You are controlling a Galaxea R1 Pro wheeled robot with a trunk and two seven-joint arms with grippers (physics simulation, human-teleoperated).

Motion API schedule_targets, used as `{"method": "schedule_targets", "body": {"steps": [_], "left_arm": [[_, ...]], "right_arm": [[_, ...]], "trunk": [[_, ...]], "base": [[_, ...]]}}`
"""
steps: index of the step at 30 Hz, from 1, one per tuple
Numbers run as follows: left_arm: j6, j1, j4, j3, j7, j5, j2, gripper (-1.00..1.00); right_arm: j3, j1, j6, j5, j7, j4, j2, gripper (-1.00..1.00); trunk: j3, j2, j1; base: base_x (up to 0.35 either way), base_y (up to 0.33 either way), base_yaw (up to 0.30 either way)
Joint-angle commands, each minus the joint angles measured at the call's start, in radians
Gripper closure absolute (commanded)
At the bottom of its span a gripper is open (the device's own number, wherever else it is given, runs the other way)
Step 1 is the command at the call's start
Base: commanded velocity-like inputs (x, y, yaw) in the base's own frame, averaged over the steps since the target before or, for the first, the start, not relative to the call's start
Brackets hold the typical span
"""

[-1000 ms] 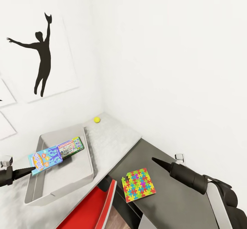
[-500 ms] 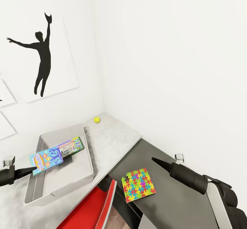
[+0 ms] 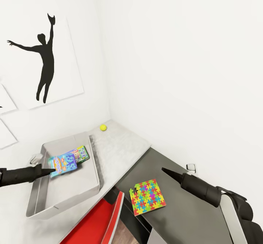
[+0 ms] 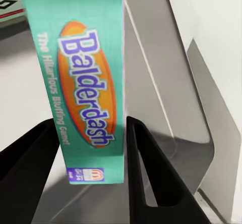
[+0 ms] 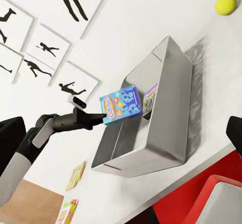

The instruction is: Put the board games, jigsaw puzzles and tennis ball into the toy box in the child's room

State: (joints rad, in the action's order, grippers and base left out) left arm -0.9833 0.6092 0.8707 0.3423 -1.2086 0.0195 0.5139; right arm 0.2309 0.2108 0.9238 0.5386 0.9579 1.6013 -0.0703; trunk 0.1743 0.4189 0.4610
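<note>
Left gripper (image 3: 51,171) is clamped on the narrow end of a light blue board game (image 3: 64,164), holding it over the open grey toy box (image 3: 93,185), where another board game (image 3: 81,154) already leans inside. That box looks thin, stiff and light, with glossy faces that could slip, so a pinch across the thickness near an edge, as here, seems right. Right gripper (image 3: 165,171) hovers over the dark table (image 3: 190,214) near a jigsaw puzzle (image 3: 147,197); whether its fingers are apart I cannot tell, and the tennis ball (image 3: 103,127) lies beyond the toy box.
</note>
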Motion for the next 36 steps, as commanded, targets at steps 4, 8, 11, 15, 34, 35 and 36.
{"method": "schedule_targets", "body": {"steps": [4, 8, 11, 15, 34, 35, 36], "left_arm": [[-0.015, 0.014, -0.001, -0.033, 0.016, 0.004, -0.016, 1.0], [-0.016, 0.02, -0.004, -0.043, 0.062, 0.006, -0.038, 1.0], [-0.016, 0.021, -0.005, -0.045, 0.121, 0.006, -0.057, 1.0], [-0.012, 0.021, -0.008, -0.046, 0.168, 0.007, -0.077, 1.0], [0.0, 0.021, -0.019, -0.049, 0.168, 0.005, -0.078, 1.0], [0.0, 0.021, -0.019, -0.049, 0.167, 0.004, -0.077, 1.0], [-0.001, 0.021, -0.019, -0.049, 0.165, 0.004, -0.076, 1.0]], "right_arm": [[0.01, 0.001, 0.004, 0.001, 0.002, 0.001, 0.0, -1.0], [0.03, 0.001, 0.006, 0.001, 0.004, 0.001, -0.001, -1.0], [0.036, 0.001, 0.008, 0.001, 0.006, 0.001, -0.002, -1.0], [0.056, 0.001, 0.011, 0.001, 0.01, 0.001, -0.003, -1.0], [0.072, 0.001, 0.012, 0.002, 0.107, 0.003, -0.005, -1.0], [0.072, 0.001, 0.012, 0.001, 0.108, 0.003, -0.005, -1.0], [0.072, 0.001, 0.012, 0.001, 0.108, 0.003, -0.005, -1.0]], "trunk": [[0.002, 0.002, 0.001], [0.005, 0.002, 0.001], [0.009, 0.002, 0.001], [0.015, 0.002, 0.001], [0.046, 0.002, 0.001], [0.047, 0.002, 0.001], [0.049, 0.002, 0.001]], "base": [[0.0, 0.0, 0.0], [0.0, 0.0, 0.0], [0.0, 0.0, 0.0], [0.0, 0.0, 0.0], [0.0, 0.0, 0.0], [0.0, 0.0, 0.0], [0.0, 0.0, 0.0]]}}
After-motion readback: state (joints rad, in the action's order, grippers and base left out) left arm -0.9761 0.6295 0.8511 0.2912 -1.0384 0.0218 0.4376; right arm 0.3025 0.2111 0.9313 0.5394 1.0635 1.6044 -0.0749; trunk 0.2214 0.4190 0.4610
